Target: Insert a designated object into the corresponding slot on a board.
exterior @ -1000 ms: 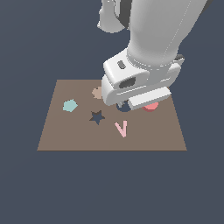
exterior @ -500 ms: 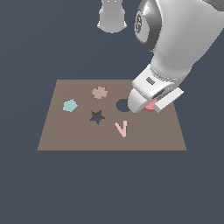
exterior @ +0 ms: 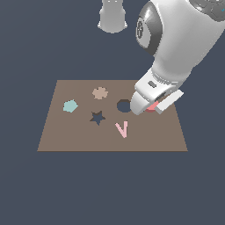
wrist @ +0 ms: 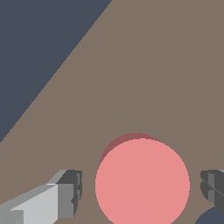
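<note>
**Fingers spread around the red disc**

My gripper (wrist: 141, 192) is spread wide, with one grey, blocky finger (wrist: 65, 194) on each side of the coral-red disc (wrist: 142, 183) and a clear gap of bare board between each pad and the disc's edge, so I am holding nothing. The disc is a thick, smooth, matte puck with a flat round top; a darker red sliver of its side wall shows along its upper edge in the wrist view.

In the exterior view my white, glossy hand covers most of the disc (exterior: 152, 107), leaving a small red patch right of centre in the frame. The disc sits flat on the board (exterior: 79, 136), a plain brown rectangle with a dull, even surface. Just left of the disc there is the slot (exterior: 123, 105), a dark round hole near the middle of the frame; the two are close but apart. A corner of that dark hole also peeks in at the lower right of the wrist view.

Further left on the board lie a tan scalloped round piece (exterior: 100, 92), a pale teal pentagon (exterior: 70, 106) and a dark star-shaped hole (exterior: 97, 117). Below the slot lies a pale pink V-shaped piece (exterior: 122, 129).
</note>
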Available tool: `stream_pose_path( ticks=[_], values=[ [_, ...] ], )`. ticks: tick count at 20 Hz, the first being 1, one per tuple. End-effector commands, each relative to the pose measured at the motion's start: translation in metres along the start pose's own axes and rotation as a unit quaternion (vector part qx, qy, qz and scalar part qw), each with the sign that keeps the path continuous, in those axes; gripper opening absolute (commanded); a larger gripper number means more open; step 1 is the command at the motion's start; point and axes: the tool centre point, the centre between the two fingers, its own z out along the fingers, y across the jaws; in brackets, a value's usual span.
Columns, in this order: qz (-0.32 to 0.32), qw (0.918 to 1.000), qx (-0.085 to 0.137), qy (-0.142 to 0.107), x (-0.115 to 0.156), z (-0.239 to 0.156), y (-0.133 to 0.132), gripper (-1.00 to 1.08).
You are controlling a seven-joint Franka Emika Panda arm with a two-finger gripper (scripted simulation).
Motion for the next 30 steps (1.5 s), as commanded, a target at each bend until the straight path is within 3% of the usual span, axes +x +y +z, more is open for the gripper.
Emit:
stream_pose_path(
  ticks=[1,5,6,21,30],
  values=[
    [-0.001,1.0000,0.000,-0.001,-0.001,0.008,-0.001,1.00],
    [-0.002,1.0000,0.000,0.000,-0.001,0.014,-0.001,1.00],
    [-0.002,1.0000,0.000,0.000,-0.001,0.014,-0.001,-1.00],
    [-0.003,1.0000,0.000,0.000,-0.005,0.012,0.004,-1.00],
    [-0.008,1.0000,0.000,-0.001,-0.040,0.007,0.046,-1.00]
  ],
)
